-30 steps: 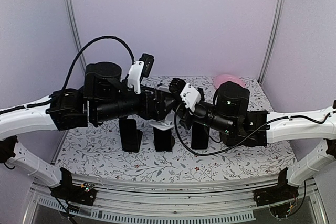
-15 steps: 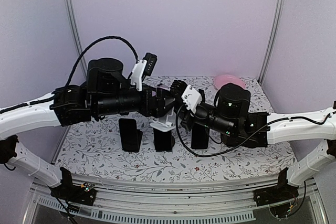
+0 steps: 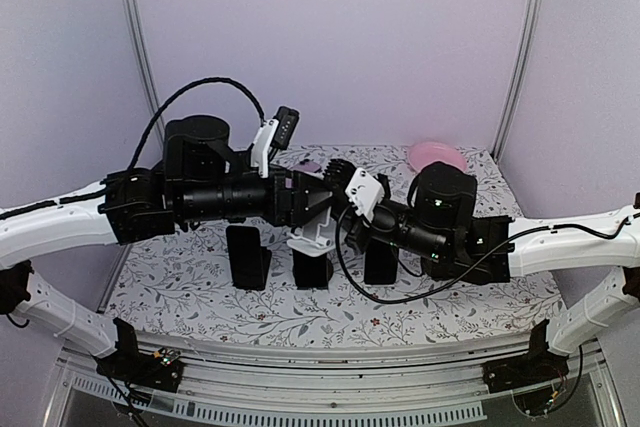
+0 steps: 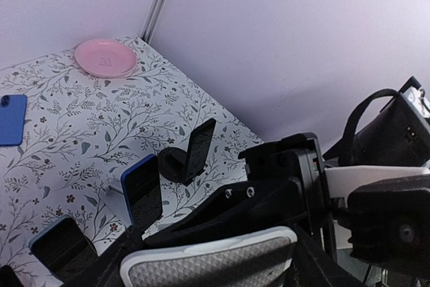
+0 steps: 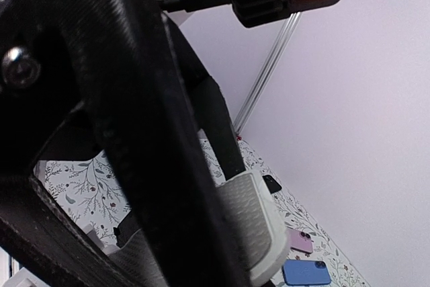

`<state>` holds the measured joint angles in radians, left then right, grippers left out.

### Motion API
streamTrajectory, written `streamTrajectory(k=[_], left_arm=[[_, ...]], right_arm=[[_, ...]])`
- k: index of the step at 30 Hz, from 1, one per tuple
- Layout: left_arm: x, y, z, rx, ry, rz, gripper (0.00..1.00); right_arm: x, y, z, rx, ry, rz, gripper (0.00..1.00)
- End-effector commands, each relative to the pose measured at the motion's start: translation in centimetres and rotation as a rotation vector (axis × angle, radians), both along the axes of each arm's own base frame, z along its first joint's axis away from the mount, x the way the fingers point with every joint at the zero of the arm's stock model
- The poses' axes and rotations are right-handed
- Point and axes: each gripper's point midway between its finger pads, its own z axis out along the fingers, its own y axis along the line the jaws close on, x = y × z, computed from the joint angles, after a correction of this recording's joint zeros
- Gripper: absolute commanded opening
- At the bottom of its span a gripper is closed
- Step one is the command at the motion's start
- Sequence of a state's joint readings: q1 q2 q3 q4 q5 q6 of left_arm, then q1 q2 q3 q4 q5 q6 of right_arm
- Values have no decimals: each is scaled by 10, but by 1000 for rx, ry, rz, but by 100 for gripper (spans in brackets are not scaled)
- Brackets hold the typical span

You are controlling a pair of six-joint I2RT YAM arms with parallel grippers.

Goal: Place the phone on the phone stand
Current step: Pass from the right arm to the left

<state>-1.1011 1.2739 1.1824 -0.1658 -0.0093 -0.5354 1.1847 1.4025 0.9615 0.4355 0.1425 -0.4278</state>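
The 2 arms meet in the middle. The left pincer (image 3: 316,211) and the right pincer (image 3: 344,209) are very near each other. They could bump, because each one fills up the other's wrist view. The right pincer is closed, and I see no phone in it. The left pincer is partly open. The ribbed grey pad (image 4: 208,270) is part of a white phone stand being held.

Right under them, 3 dark phones (image 3: 248,257) stand up in a row. A low arm or the loose black cable (image 3: 390,299) could knock one over, since they are tall and thin and only lean.

The phones to pick from lie flat at the back of the counter (image 4: 80,99). There is a blue phone (image 4: 10,119) and a pink phone (image 5: 300,241). They look flat, smooth and slippery, so a pincer could slide off. 1 black phone leans in a round stand (image 4: 173,165). I cannot see an empty stand on the counter. The counter has a soft-looking cloth with leaves on it. A shiny pink plate (image 4: 104,57) sits in the corner.
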Motion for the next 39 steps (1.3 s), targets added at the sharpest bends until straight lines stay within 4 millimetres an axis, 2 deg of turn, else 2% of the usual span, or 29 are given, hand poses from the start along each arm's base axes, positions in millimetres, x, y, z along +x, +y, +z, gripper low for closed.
streamTrajectory(k=[1, 6, 7, 9, 11, 17, 21, 25, 28, 39], left_arm=[[27, 28, 5, 18, -36, 136, 59], [31, 31, 1, 60, -62, 159, 55], [31, 32, 1, 65, -67, 160, 59], [32, 33, 1, 77, -72, 163, 80], [33, 34, 2, 79, -74, 171, 83], [33, 37, 2, 79, -80, 181, 75], [32, 33, 1, 79, -80, 164, 63], [30, 32, 5, 61, -82, 154, 47], [29, 33, 10, 47, -85, 153, 44], [29, 50, 30, 1, -123, 195, 36]], right_arm=[[-6, -5, 35, 86, -26, 9, 2], [-3, -2, 33, 65, 1, 5, 2], [-3, -1, 33, 61, 5, 6, 2], [-3, 1, 33, 56, 14, 9, 2], [-3, 1, 33, 54, 15, 10, 2], [-1, 0, 33, 54, 15, -1, 2], [-1, 1, 31, 49, 19, -3, 2], [-1, 2, 30, 49, 26, -1, 2], [0, 1, 31, 53, 33, -8, 3], [6, -4, 31, 73, 78, -48, 54]])
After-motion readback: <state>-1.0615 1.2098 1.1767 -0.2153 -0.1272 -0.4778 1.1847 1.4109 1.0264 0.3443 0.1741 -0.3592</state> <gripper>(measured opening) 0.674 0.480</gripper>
